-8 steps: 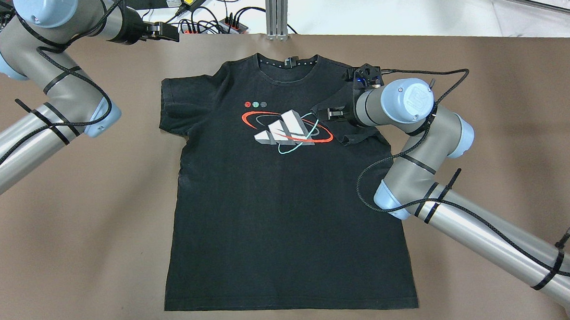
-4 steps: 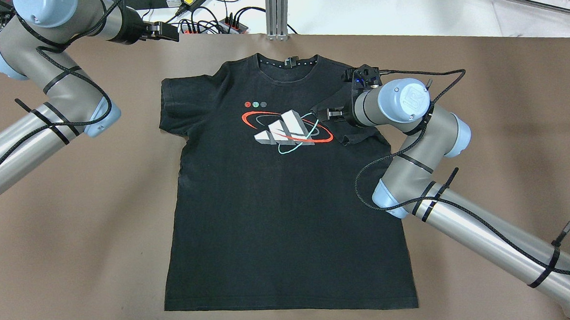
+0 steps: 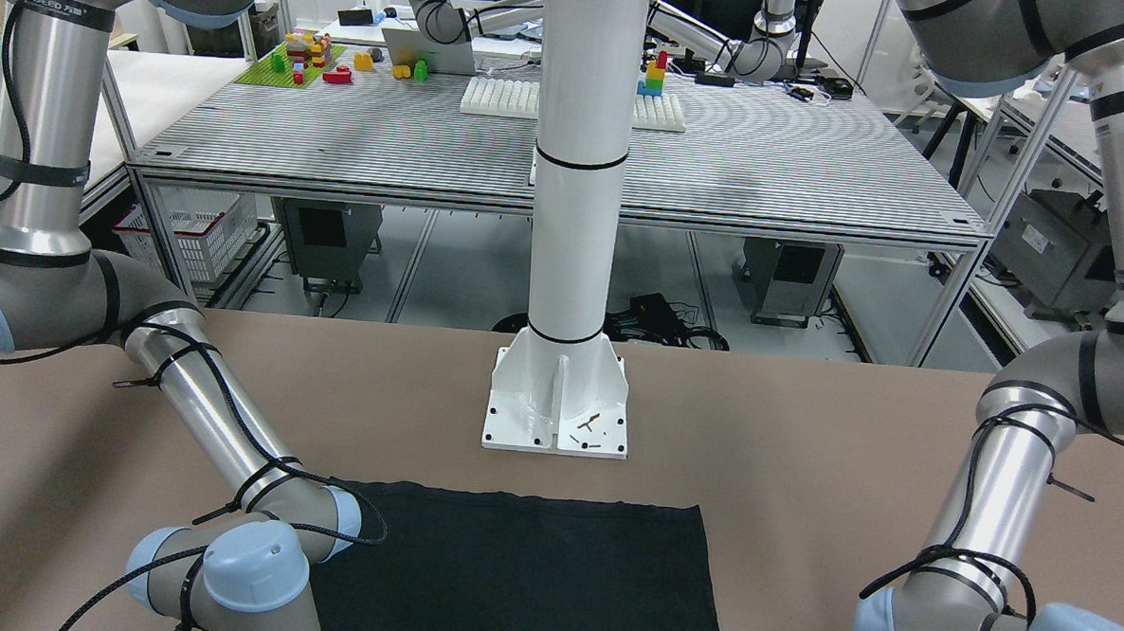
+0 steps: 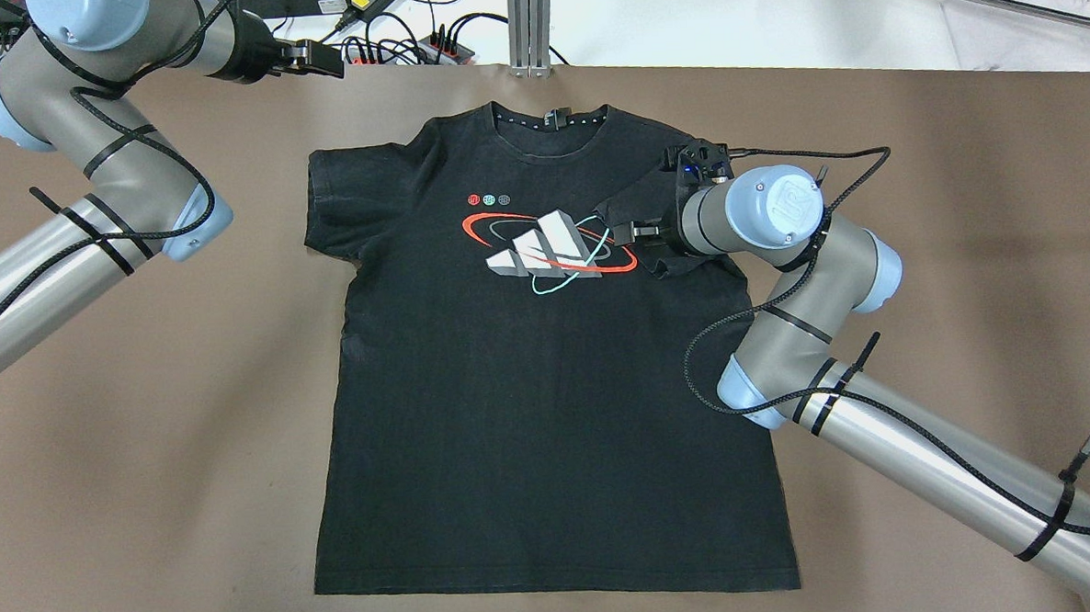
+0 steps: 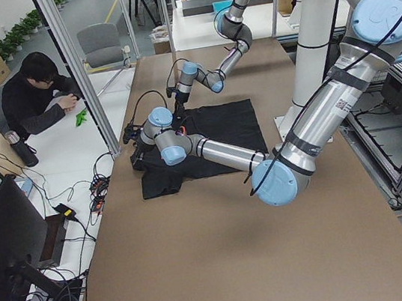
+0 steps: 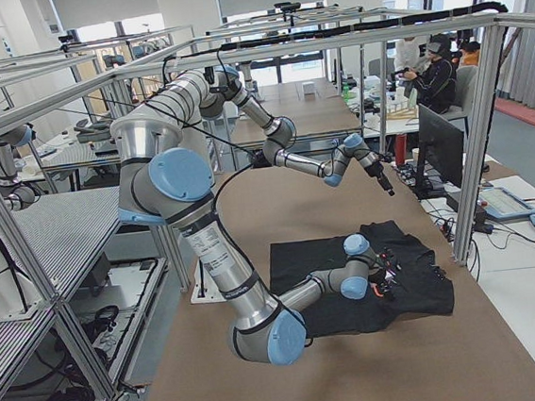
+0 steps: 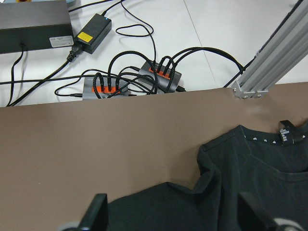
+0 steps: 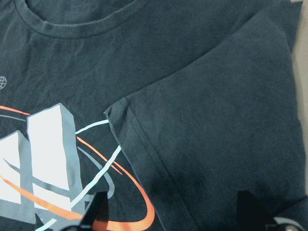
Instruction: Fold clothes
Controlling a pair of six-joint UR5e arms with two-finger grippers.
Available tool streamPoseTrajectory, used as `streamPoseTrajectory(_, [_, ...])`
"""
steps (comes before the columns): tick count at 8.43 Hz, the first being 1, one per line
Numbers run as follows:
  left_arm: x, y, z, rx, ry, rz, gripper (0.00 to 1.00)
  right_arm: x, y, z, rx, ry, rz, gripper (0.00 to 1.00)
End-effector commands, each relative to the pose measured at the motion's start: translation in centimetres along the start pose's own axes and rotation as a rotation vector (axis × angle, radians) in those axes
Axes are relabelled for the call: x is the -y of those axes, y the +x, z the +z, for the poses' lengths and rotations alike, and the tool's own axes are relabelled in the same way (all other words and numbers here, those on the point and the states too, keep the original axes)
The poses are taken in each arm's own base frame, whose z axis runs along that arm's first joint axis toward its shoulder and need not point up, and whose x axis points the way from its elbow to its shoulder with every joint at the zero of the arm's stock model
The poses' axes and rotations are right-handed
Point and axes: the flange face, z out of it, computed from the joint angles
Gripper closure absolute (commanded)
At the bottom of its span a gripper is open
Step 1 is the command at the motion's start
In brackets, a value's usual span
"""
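— Where's the shirt [image 4: 531, 417]?
— Flat on the table [image 4: 147, 470], black, print [image 4: 542, 246] up, collar away from the robot.
— Sleeves?
— One sleeve [image 4: 347, 200] lies spread out. The other sleeve [image 4: 656, 205] is folded in over the chest, its cuff overlapping the print's loops.

The T-shirt [image 4: 531, 417] is black. Its chest print [image 4: 547, 249] has white and grey blocks crossed by a red-orange loop and a thinner light-blue one. Above the print sit three small round marks [image 4: 489, 199]: red, green and grey. Small white triangles dot the inside of the collar [image 4: 551, 119]. The table [image 4: 192, 432] is plain brown.
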Motion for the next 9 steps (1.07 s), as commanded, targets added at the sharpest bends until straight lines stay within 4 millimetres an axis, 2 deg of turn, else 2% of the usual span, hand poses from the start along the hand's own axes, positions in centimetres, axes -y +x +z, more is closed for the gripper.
streamPoseTrajectory(1, [0.0,0.1,-0.1,-0.001,0.001,0.002,0.05,-2.0,0.5,0.1,0.024,-0.006,0.075,0.06])
streamPoseTrajectory(3, [0.0,0.1,-0.1,-0.001,0.001,0.003,0.05,-5.2,-1.1,-0.4,0.061,-0.034,0.076,0.06])
streamPoseTrajectory(5, [0.0,0.0,0.0,0.0,0.0,0.007,0.05,-7.6,-1.1,-0.4,0.068,-0.059,0.102,0.06])
streamPoseTrajectory(7, [0.0,0.0,0.0,0.0,0.0,0.007,0.05,-7.8,-1.5,-0.6,0.074,-0.064,0.102,0.06])
streamPoseTrajectory(8, [0.0,0.0,0.0,-0.001,-0.001,0.007,0.05,-7.2,-2.2,-1.9,0.091,-0.058,0.101,0.06])
streamPoseTrajectory(9, [0.0,-0.2,-0.1,0.001,-0.001,0.005,0.05,-6.8,-1.6,-3.3,0.105,-0.046,0.103,0.06])
